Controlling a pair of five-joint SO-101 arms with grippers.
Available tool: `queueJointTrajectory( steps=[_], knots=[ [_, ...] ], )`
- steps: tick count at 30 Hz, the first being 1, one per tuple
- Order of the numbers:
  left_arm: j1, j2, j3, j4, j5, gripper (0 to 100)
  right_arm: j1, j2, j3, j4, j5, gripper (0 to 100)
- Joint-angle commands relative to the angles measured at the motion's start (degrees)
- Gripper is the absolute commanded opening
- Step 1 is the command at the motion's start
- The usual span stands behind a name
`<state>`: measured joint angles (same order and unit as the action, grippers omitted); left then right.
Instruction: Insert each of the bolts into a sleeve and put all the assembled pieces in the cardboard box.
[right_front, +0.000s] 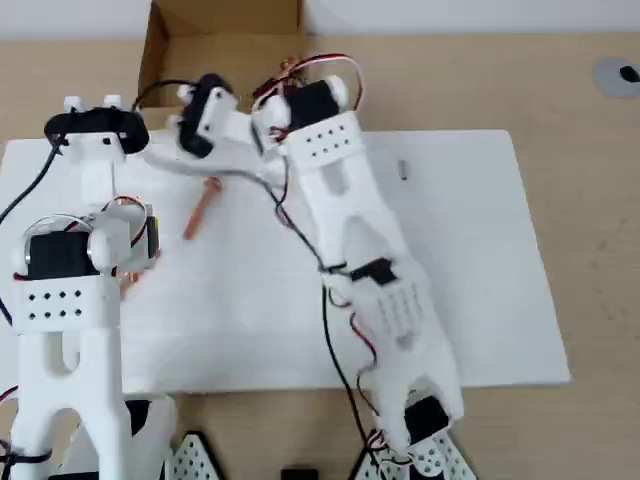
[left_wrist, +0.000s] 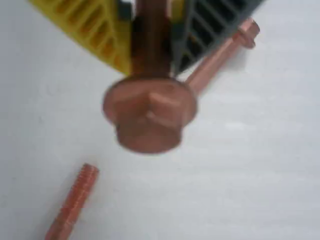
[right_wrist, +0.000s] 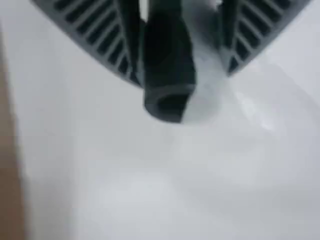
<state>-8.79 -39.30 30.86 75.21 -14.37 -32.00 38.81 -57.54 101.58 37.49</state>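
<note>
Left tool (left_wrist: 151, 60): clamped on a copper bolt (left_wrist: 149, 112), head facing my wrist cam.
Right tool (right_wrist: 180, 70): clamped on a dark sleeve (right_wrist: 167, 75), at the white sheet's (right_front: 450, 280) 11 o'clock edge.
Loose bolt (right_front: 200, 210): flat on the sheet, 10 o'clock of centre.
Cardboard box (right_front: 157, 55): I see it at the desk's (right_front: 580, 100) 12 o'clock edge.

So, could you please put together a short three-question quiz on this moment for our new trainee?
1. True or false: the left gripper is shut on a copper bolt.
2. What does the right gripper hold? A) a dark sleeve B) a bolt C) nothing
3. Fill in: the held bolt's ___ end faces the left wrist camera.
Key: 1 true; 2 A; 3 head.
</note>
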Motion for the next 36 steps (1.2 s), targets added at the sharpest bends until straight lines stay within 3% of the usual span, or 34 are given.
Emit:
queueJointTrajectory(
  steps=[1,8,17,27,36],
  knots=[
    [-0.8,-2.0,-3.2,0.3,-0.2,1,-3.8,-16.7,16.4,1.0,-3.0,1.0],
    [-0.8,-2.0,-3.3,1.5,-0.2,1,-3.2,-20.2,31.7,1.0,-9.5,1.0],
    [-0.8,-2.0,-3.9,3.5,-0.4,1,-0.7,-16.9,34.6,0.7,-9.1,1.4],
    [-3.0,-2.0,-4.0,3.5,-0.2,1,-0.5,-16.8,34.8,0.8,-6.5,27.2],
    [-3.2,-2.0,-3.7,3.6,-0.3,1,0.6,-16.8,34.6,0.6,-5.1,33.4]
  ],
)
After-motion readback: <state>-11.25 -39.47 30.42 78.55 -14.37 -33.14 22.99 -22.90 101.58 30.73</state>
